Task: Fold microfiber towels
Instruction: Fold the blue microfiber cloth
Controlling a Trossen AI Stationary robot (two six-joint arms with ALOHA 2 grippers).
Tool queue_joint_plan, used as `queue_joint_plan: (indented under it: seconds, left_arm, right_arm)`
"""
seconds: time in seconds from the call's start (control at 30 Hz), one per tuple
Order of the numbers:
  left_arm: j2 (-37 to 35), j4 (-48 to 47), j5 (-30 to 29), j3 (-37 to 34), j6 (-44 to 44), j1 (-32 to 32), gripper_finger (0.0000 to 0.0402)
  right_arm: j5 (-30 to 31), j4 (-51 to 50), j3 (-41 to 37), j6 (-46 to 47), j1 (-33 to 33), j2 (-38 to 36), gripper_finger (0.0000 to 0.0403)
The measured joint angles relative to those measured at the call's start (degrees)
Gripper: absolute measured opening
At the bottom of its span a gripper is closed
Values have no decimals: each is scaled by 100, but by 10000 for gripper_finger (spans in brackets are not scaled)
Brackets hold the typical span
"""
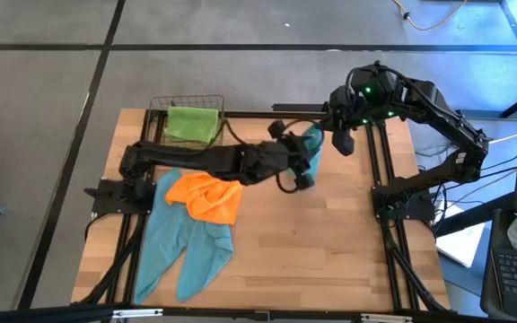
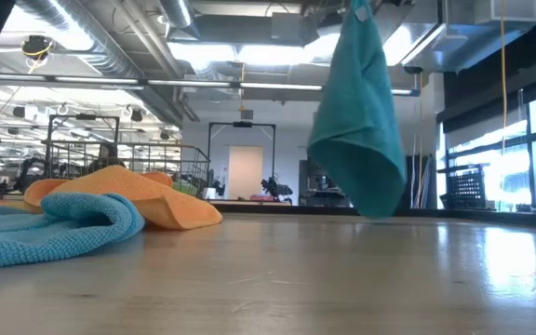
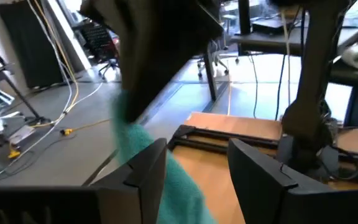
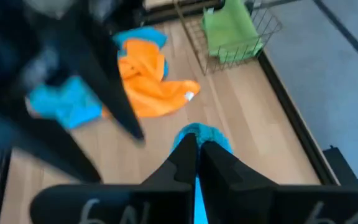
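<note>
My right gripper point(image 4: 196, 163) is pinched tight on a teal towel point(image 2: 356, 121), dangling it above the table point(image 1: 330, 242). My left gripper point(image 3: 194, 168) sits beside the cloth, fingers apart.

A limp teal microfiber towel point(image 2: 359, 121) hangs above the table. A crumpled orange microfiber towel point(image 1: 206, 196) lies on light-blue towels point(image 1: 183, 248). A lime-green towel point(image 1: 192, 124) fills the wire basket point(image 1: 157, 109).

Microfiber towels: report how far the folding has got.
Done: a lime green towel lies in the wire basket. In hand: the right claw is shut on a teal towel hanging above the table, the left claw open beside it. Left: the orange towel and teal towels lie crumpled.
</note>
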Motion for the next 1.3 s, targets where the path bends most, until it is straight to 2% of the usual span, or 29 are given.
queue_joint_plan:
  seconds: [0.07, 0.27, 0.43, 0.63, 1.17, 1.3]
  left_arm:
    - [147, -12, -238, 7, 95, 1, 163]
    - [516, -119, -1616, -11, 726, 153, 163]
    - [514, -204, -1770, 2, 801, 293, 163]
    - [485, -397, -2558, 2, 937, 334, 163]
    - [481, -421, -2608, 2, 1251, 284, 163]
    - [481, -424, -2279, 2, 1241, 284, 163]
  right_arm:
    - [12, 204, 0, 224, 0, 0, 12]
    - [-15, 314, 4, 371, 99, -2, 12]
    - [-19, 223, 4, 288, 184, -10, 12]
    - [-17, 18, 4, -68, 179, -85, 12]
    - [-277, -509, 4, -414, 179, -256, 12]
    - [-340, -581, 4, -410, 181, -256, 12]
